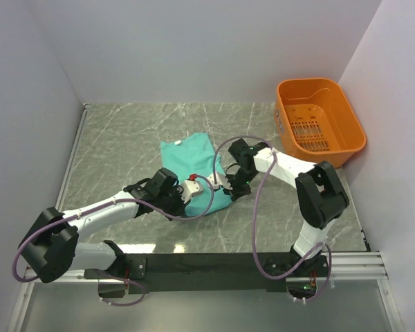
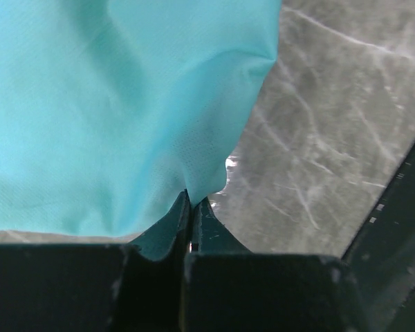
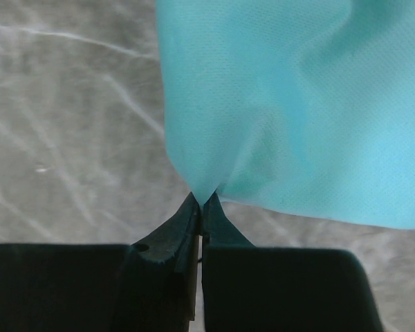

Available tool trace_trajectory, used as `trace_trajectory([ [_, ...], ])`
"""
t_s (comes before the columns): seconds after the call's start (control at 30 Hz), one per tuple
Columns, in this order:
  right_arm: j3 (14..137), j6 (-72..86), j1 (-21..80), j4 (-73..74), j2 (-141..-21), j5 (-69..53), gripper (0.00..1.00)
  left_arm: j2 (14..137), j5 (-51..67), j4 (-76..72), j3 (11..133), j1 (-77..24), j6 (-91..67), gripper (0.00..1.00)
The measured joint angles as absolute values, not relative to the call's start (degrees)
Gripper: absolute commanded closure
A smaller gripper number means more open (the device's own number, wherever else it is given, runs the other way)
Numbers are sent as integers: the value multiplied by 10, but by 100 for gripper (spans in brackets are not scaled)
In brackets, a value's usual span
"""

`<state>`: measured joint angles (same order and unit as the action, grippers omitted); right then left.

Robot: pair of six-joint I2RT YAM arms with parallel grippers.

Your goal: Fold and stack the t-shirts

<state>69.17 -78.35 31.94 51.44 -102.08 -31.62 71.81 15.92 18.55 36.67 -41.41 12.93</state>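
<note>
Teal t-shirt (image 1: 189,160), lying mid-frame, has its near edge clamped in both the left gripper (image 2: 191,202) and the right gripper (image 3: 201,202).

Plain turquoise t-shirt (image 1: 194,160), orange basket (image 1: 320,121), grey marbled table (image 1: 124,138) with pale veins, black hands

Bright, even light falls from above. The white walls (image 1: 28,69) look pale and soft. The shiny counter (image 1: 124,138) has a white glare patch near its front edge, and a tiny glare spot shows in the left wrist view. Shadows are faint. Up close, the t-shirt (image 3: 297,104) weave looks sharp. The left claw (image 2: 191,207) and right claw (image 3: 200,206) are very dark, with little detail.
</note>
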Motion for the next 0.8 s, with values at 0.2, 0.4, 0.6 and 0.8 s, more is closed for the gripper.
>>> trace_trajectory([
  [0.2,643,-780,299,546,-962,-351,100,716,207,209,381,-417,144,99],
  [0.4,647,-772,265,582,-945,-389,100,711,218,259,426,-414,173,99],
  [0.6,749,-738,239,631,-1000,-423,100,714,219,278,494,-346,201,99],
  [0.8,915,-682,209,665,-1100,-459,100,774,220,260,582,-263,218,99],
])
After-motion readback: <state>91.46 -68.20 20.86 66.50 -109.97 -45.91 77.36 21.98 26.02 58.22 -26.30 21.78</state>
